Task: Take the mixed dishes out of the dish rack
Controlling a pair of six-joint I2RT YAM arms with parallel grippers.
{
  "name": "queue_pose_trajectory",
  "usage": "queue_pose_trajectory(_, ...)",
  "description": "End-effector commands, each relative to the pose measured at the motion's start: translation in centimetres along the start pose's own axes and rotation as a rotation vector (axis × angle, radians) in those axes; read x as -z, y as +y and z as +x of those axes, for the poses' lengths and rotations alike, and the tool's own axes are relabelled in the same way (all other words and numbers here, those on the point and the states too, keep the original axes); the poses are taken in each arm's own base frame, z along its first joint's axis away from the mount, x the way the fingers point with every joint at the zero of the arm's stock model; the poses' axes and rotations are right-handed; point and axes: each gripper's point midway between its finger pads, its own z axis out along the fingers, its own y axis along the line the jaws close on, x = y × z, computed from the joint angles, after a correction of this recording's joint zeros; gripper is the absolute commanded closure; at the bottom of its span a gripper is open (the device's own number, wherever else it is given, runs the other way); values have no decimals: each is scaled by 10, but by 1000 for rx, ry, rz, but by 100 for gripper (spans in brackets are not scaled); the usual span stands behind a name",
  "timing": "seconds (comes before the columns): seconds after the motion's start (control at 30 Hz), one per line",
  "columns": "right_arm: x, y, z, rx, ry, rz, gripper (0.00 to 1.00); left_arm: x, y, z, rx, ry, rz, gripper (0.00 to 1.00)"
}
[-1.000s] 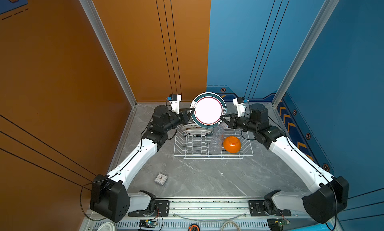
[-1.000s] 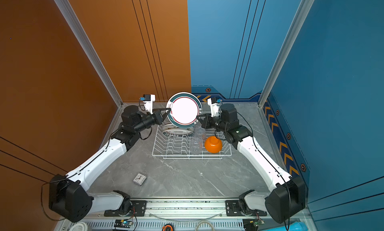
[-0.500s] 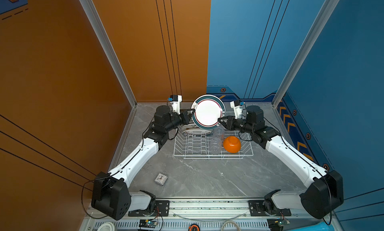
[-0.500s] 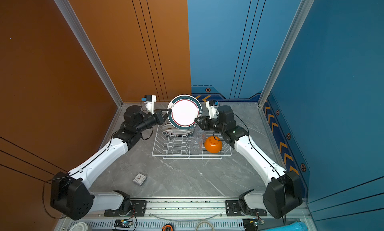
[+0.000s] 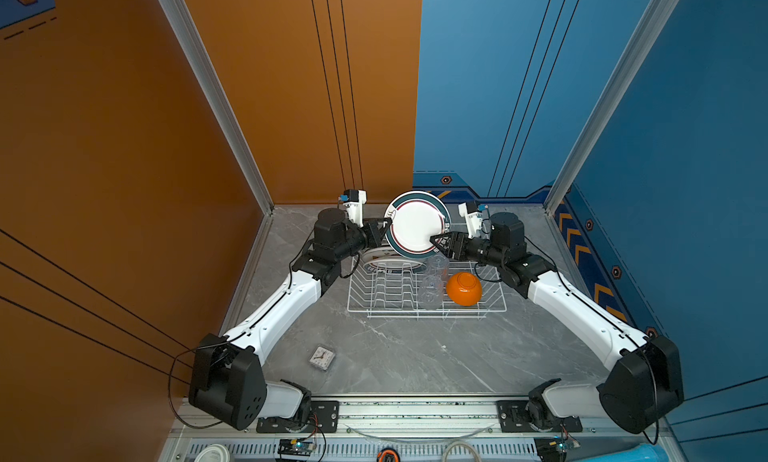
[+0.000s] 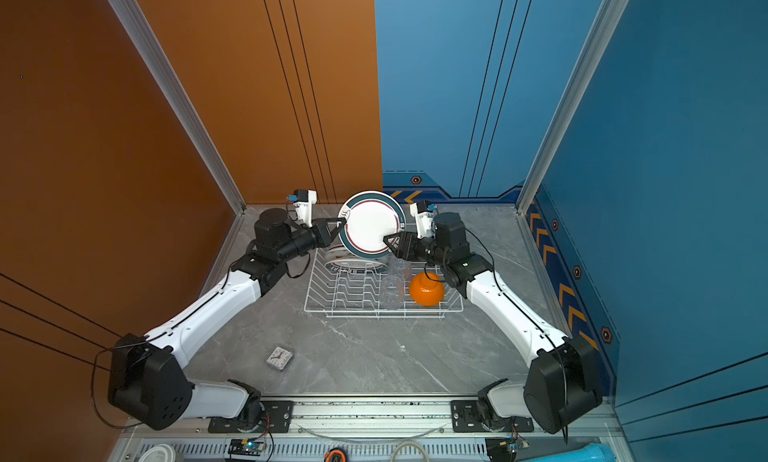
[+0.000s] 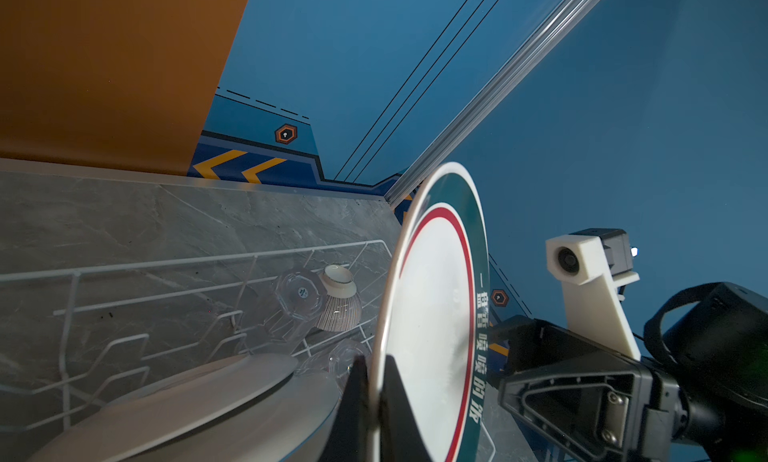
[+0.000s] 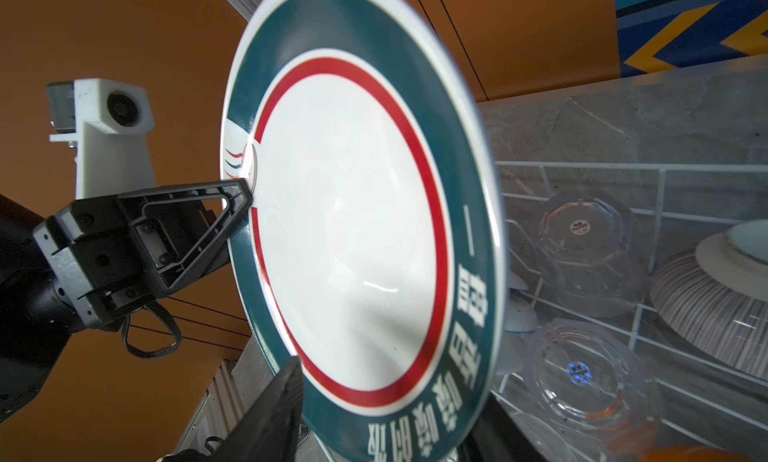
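Note:
A white plate (image 5: 417,225) with a green and red rim stands on edge above the back left of the dish rack (image 5: 395,312). My left gripper (image 5: 389,225) is shut on its left rim, and the left wrist view shows the rim pinched between the fingers (image 7: 357,381). My right gripper (image 5: 434,240) is open, its jaws standing apart on either side of the lower right rim (image 8: 386,418). A second plate (image 5: 392,264) lies tilted in the rack below. Two clear tumblers (image 5: 432,289), an orange bowl (image 5: 464,288) and a ribbed bowl (image 8: 715,298) sit in the rack.
A small square clock (image 5: 322,357) lies on the grey table in front of the rack, to the left. Orange and blue walls close in the back and both sides. The arm bases stand along the front rail.
My right gripper's jaws have spread apart off the plate's rim. The plate has sunk slightly and stays in the left gripper.

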Motion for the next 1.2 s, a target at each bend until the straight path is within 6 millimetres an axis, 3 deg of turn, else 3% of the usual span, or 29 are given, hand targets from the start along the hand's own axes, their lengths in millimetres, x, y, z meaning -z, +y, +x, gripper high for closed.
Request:
queue_pose_trajectory(0.0,4,23,-9,59,-35,-95,38,-4,18,-6,8,-20,-88,100)
queue_pose_trajectory(0.3,3,14,-8,62,-32,-57,27,-5,22,-16,37,-41,-99,100)
queue_pose_trajectory(0.6,3,5,-4,77,-21,-7,22,-3,27,-27,90,-79,-92,100)
queue_pose_trajectory(0.8,12,-5,0,105,-23,65,20,3,31,-35,96,-96,-99,100)
queue_pose_trajectory(1.17,21,-15,7,133,-32,118,5,16,39,-52,110,-143,-127,100)
